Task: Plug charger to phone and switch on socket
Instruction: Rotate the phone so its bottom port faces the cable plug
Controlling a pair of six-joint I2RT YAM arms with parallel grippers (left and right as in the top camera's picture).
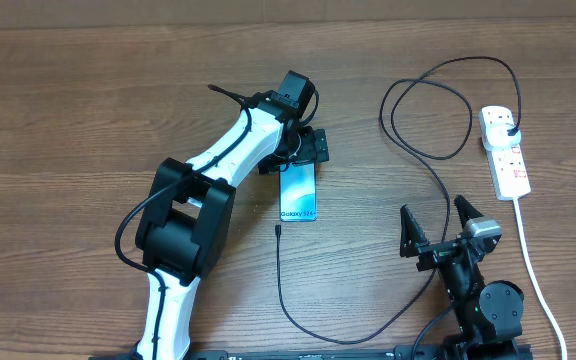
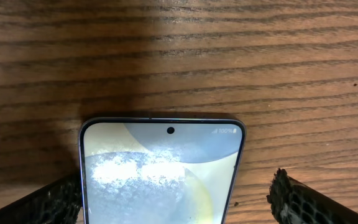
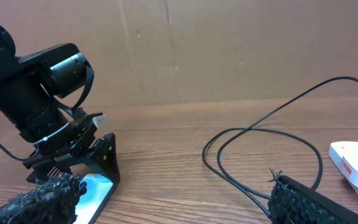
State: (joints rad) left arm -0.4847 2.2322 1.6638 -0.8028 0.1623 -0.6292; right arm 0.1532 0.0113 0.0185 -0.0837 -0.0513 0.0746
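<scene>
The phone lies flat on the wooden table with its screen lit. It fills the lower middle of the left wrist view. My left gripper is open and straddles the phone's far end. In the left wrist view its left finger is by the phone's edge and its right finger is apart from it. The charger's black cable runs from its plug in the white socket strip, loops, and ends with the connector tip lying free just below the phone. My right gripper is open and empty.
The thick white cord runs from the strip down the right side. In the right wrist view the left arm stands over the phone, with cable loops and the strip's end to the right. A cardboard wall is behind.
</scene>
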